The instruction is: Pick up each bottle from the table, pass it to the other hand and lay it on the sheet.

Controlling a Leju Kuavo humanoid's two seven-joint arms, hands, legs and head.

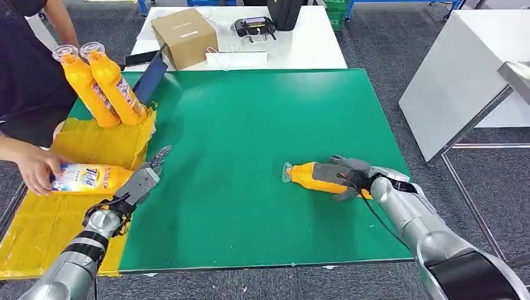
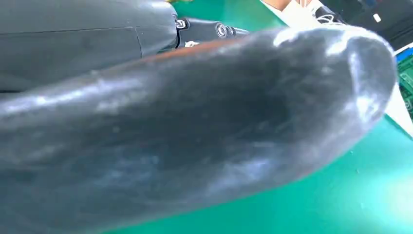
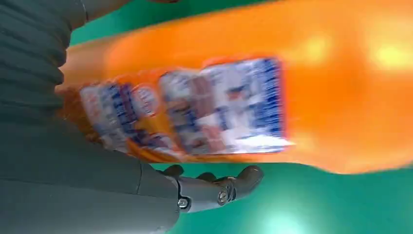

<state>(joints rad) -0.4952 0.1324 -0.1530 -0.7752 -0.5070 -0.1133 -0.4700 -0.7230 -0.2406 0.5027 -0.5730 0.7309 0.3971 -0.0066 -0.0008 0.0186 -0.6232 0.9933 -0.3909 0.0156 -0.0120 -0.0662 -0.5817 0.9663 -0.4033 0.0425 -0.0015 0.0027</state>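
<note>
An orange bottle [image 1: 303,174] lies on its side on the green mat [image 1: 250,112], cap toward my left. My right hand [image 1: 347,177] grips its body, fingers over the top; the right wrist view shows its label [image 3: 204,107] against my right hand [image 3: 73,161]. My left hand [image 1: 145,180] hovers with fingers stretched out and holds nothing, at the edge of the yellow sheet [image 1: 37,231]. Its thumb [image 2: 195,136] blocks the left wrist view. A person's hand [image 1: 37,167] holds another bottle [image 1: 90,178] lying on the sheet. Two more orange bottles [image 1: 103,84] stand tilted at the sheet's far end.
The person [image 1: 25,62] stands at the left edge of the table. Behind the mat a white table [image 1: 312,44] carries a cardboard box [image 1: 184,36] and a black device [image 1: 254,27]. Another white table [image 1: 462,69] stands to the right.
</note>
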